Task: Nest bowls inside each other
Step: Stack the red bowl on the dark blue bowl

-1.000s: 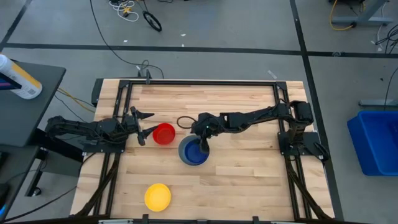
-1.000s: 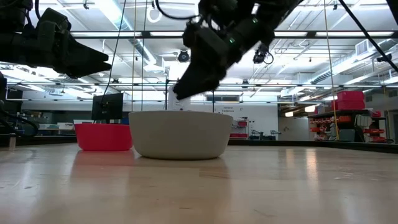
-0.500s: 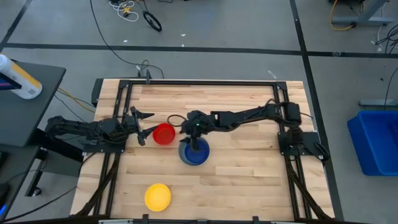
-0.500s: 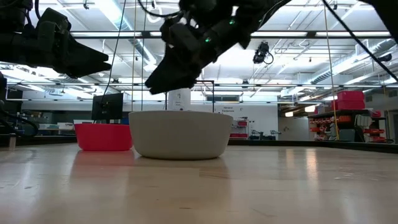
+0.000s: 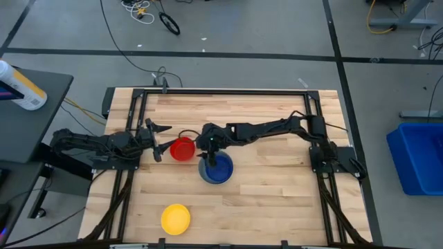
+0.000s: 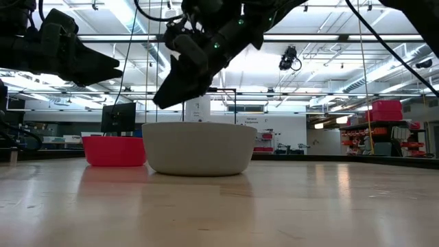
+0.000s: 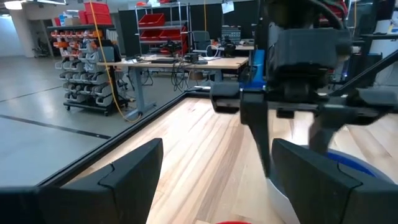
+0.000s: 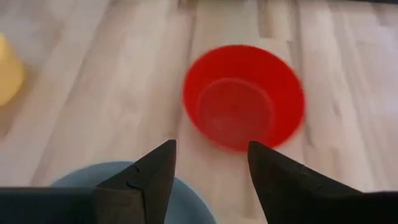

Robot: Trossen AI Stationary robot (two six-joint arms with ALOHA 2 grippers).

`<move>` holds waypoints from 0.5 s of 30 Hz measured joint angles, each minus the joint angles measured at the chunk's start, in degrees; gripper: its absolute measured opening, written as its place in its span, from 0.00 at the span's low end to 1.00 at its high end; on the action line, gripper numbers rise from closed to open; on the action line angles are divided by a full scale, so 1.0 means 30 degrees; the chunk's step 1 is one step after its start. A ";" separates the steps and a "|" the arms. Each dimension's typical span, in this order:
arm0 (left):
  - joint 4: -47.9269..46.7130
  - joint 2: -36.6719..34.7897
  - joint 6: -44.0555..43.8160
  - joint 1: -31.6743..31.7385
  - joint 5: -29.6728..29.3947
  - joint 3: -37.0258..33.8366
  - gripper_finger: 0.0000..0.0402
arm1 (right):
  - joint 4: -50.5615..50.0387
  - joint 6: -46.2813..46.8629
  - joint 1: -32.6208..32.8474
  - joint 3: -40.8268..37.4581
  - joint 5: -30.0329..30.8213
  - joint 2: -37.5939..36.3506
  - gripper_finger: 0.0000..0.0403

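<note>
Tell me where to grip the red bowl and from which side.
Grip the red bowl by its rim, coming straight down from above. It sits upright and empty, mouth up, so one finger can probably go inside the thin wall and one outside. The right gripper hangs open beside it, so the rim nearest the stacked bowls looks easiest.

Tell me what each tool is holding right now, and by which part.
Nothing is held. The right tool hangs open and empty above the table between the red bowl and the stack. The left tool waits open beside the red bowl.

A blue bin (image 5: 419, 155) stands on the floor beside the wooden table (image 5: 277, 200), cables (image 5: 149, 14) beyond.
</note>
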 joint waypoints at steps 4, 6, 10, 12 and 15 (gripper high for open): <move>-0.0022 0.0492 -0.0577 -0.0007 -0.0007 0.0000 0.76 | -0.0553 -0.0090 -0.0125 -0.0102 0.0760 -0.0768 0.54; -0.0022 0.1093 -0.0973 -0.0007 -0.0163 -0.0003 0.76 | -0.0471 -0.0165 -0.0134 -0.0288 0.1295 -0.1038 0.56; 0.0025 0.2607 -0.1677 -0.0005 -0.1379 -0.0007 0.76 | -0.0948 -0.0487 -0.0125 -0.0342 0.2179 -0.1822 0.60; 0.0105 0.3381 -0.2108 0.0001 -0.1950 -0.0007 0.76 | -0.1098 -0.0638 -0.0125 -0.0342 0.2264 -0.2379 0.62; 0.0245 0.4444 -0.2691 0.0001 -0.2115 -0.0007 0.76 | -0.1513 -0.0797 -0.0023 -0.0340 0.2654 -0.3090 0.62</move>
